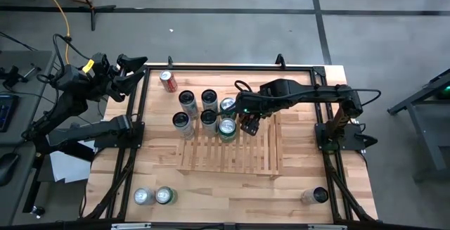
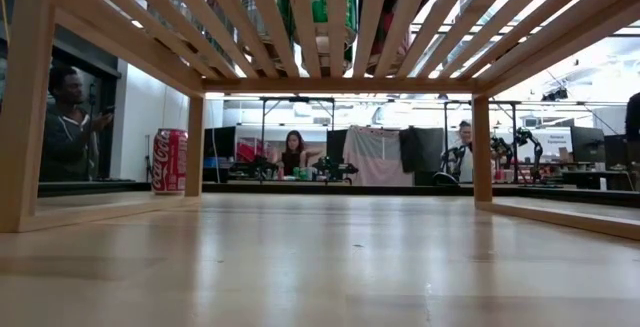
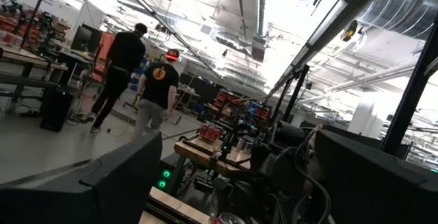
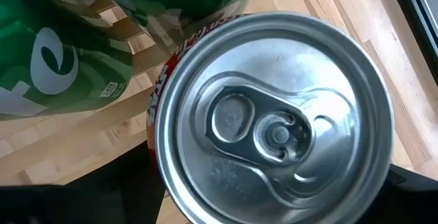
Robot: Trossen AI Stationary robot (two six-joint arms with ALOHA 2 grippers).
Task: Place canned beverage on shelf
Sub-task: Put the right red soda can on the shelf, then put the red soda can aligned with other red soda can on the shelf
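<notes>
The table [image 1: 309, 181] carries the slatted shelf [image 1: 232, 156] near its middle, and my right arm reaches across from the right side to the shelf's far edge. My right tool [image 1: 249, 124] sits over that edge, just beside the group of standing cans; in the right wrist view a silver-topped can with a red side [image 4: 274, 114] stands upright directly between my fingers, filling the space there, with the slats under it and a green can [image 4: 61, 66] just beside it. My fingers are spread wide around the red can, but I cannot tell whether they press it or stand off from it. My left tool [image 1: 130, 72] waits, fingers spread and holding nothing, off the far-left corner of the table, near a red can standing upright
</notes>
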